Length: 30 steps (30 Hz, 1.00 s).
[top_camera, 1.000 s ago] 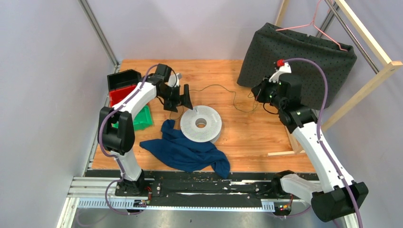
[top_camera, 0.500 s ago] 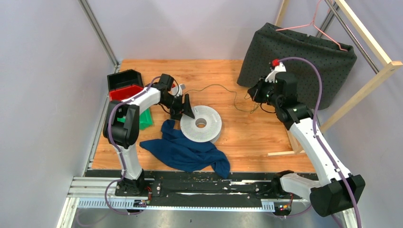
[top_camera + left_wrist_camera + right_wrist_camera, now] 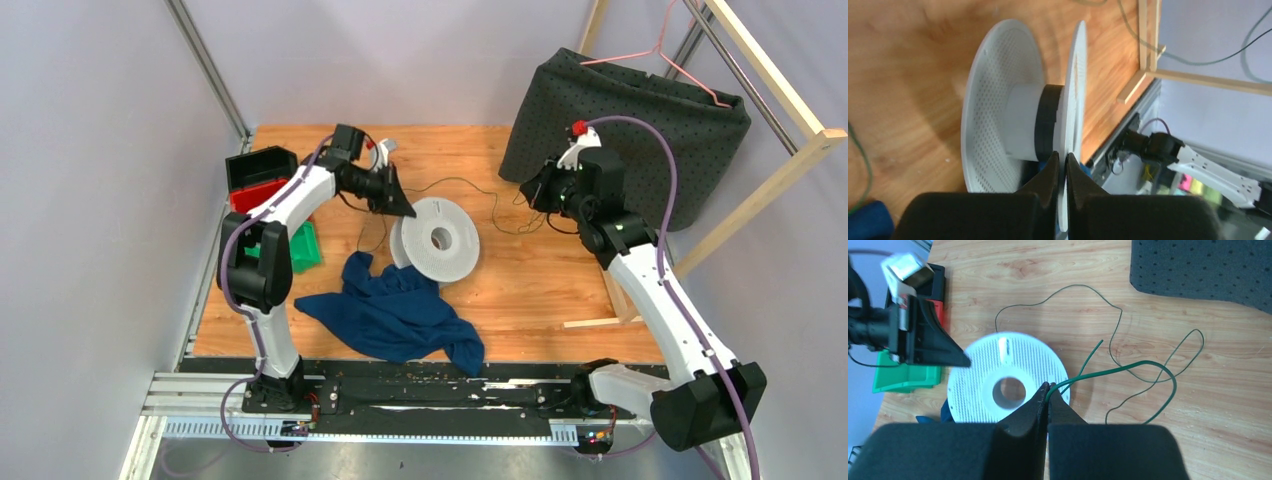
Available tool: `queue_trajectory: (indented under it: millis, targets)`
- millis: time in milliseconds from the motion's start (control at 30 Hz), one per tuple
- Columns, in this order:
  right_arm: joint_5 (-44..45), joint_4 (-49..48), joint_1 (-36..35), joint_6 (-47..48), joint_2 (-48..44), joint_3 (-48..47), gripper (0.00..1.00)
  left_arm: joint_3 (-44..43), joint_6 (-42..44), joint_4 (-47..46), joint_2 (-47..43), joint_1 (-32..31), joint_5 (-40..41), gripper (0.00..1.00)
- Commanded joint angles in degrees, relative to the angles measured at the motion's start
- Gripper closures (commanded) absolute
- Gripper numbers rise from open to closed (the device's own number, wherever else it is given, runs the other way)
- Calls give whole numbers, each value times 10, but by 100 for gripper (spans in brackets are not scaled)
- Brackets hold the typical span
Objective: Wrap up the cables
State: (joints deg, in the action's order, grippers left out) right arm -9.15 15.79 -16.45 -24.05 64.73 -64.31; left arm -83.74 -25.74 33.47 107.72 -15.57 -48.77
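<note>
The left gripper (image 3: 402,206) is closed flat on the thin rim of the white spool (image 3: 438,240), which stands tipped up on the table (image 3: 540,290), its near edge just beside the blue cloth (image 3: 395,315). The right gripper (image 3: 1049,387), at the far right, is pinched tight on one end of the wire (image 3: 1118,325); the rest lies in loose crossing loops on the wood between spool and right gripper. The flange looks slick and the grip narrow, so the spool may twist or slip free once the wire pulls on it. The crossed loops could cinch into a knot under tension, and so fine a wire might slide out of the right fingertips or snag on the cloth
</note>
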Motion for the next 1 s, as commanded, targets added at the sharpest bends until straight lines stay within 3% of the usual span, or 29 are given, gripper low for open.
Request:
queue_trajectory:
  millis: [0, 133, 233, 567, 733, 900, 967]
  targets:
    - [2, -9, 5, -4, 3, -26, 99, -125, 59, 61, -52, -19, 128, 100]
    - [11, -6, 6, -9, 10, -31, 99, -200, 102, 83, -66, -93, 282, 100]
    - [15, -6, 6, -11, 12, -31, 99, -213, 103, 88, -67, -116, 350, 100]
    - [10, -11, 6, -15, 26, -39, 99, -116, 58, 54, -113, -215, 582, 100]
    - [4, -15, 6, -17, 35, -44, 99, -34, 20, -3, -144, -221, 601, 100]
    - [-1, -16, 6, -16, 42, -50, 99, -6, 9, -3, -148, -232, 604, 100]
    - [-1, -16, 6, -15, 43, -51, 99, -8, -8, 3, -148, -232, 594, 86]
